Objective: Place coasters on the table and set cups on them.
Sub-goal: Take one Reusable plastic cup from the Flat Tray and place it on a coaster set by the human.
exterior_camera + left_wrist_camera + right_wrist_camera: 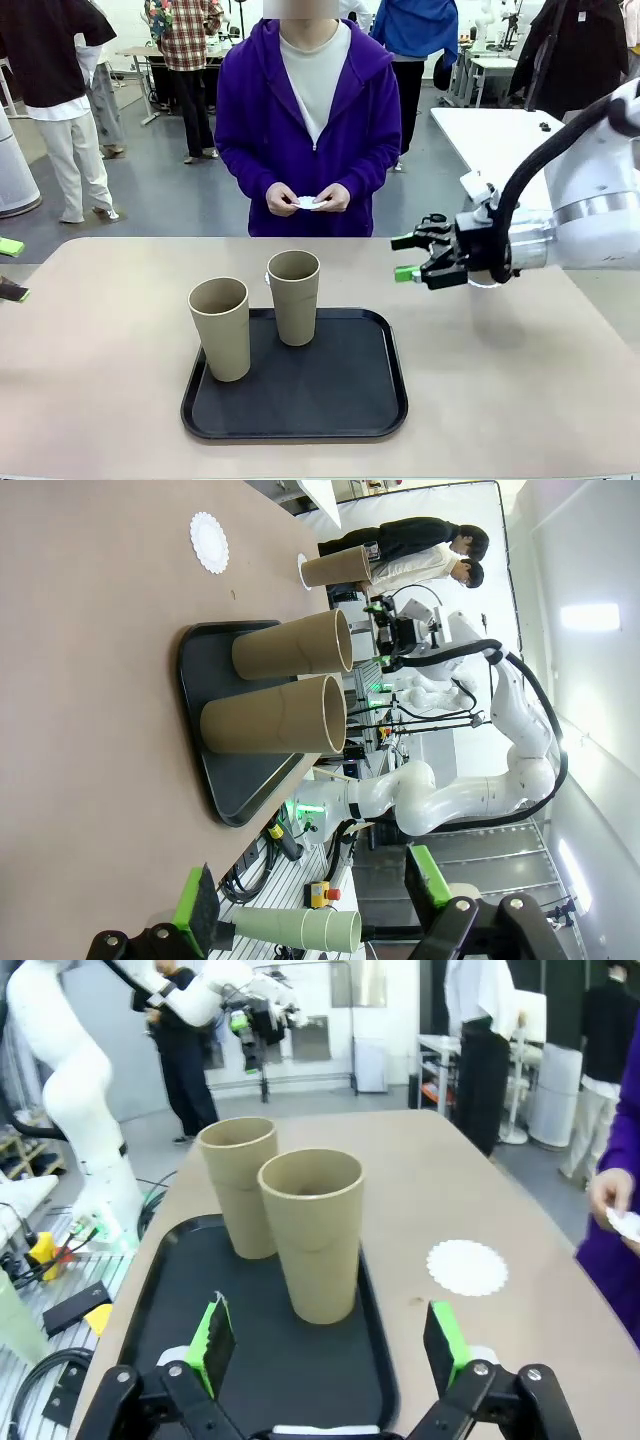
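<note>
Lining up wide-open right gripper [404, 257] on a tan tumbler [294, 297] likely bound for the bare doily [467, 1266], left gripper [312, 895] equally spread.

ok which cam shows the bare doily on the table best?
Right wrist view: the doily lies close and whole beside the black tray, scalloped edge clear. Left wrist view shows the doily whole but small and far. Front view: the rear cup hides nearly all of it.
</note>
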Controlling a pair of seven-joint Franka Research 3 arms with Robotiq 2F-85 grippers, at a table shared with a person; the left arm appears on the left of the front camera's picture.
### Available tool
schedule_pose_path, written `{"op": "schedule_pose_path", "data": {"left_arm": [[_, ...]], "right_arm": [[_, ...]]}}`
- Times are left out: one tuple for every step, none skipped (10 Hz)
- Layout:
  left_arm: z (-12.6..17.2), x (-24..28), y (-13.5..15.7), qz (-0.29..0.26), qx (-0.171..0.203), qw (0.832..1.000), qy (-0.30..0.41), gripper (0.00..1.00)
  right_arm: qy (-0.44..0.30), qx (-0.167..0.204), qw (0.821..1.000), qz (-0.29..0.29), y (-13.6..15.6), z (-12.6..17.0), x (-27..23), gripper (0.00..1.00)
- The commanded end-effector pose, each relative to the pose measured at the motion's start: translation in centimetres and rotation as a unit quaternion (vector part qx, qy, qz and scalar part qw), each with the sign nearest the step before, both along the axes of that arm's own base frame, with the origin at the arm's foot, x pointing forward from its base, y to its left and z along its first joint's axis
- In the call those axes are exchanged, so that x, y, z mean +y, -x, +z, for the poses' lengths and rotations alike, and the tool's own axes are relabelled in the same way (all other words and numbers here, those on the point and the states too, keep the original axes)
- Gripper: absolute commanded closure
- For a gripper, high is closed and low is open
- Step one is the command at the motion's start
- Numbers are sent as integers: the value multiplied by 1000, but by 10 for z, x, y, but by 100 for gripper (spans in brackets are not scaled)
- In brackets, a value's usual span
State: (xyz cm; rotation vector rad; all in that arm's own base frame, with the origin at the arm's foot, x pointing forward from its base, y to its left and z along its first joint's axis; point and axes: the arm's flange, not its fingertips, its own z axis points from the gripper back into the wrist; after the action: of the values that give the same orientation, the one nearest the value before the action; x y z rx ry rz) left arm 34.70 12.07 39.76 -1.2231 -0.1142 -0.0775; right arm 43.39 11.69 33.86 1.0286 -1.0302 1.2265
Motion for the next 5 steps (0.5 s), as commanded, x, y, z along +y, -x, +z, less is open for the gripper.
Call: {"op": "schedule_pose_path", "data": {"left_arm": [[2,0,0,3,-4,1000,6,0],[2,0,0,3,-4,1000,6,0],[2,0,0,3,-4,1000,6,0],[2,0,0,3,-4,1000,6,0],[2,0,0,3,-4,1000,6,0]], "right_arm": [[2,-1,1000,12,-8,-23,20,0],[-2,7,1000,31,-9,-30,31,0],[0,6,999,41,-10,-36,42,0],[3,4,999,44,-12,-39,51,0],[6,2,999,40,-14,-39,54,0]]}}
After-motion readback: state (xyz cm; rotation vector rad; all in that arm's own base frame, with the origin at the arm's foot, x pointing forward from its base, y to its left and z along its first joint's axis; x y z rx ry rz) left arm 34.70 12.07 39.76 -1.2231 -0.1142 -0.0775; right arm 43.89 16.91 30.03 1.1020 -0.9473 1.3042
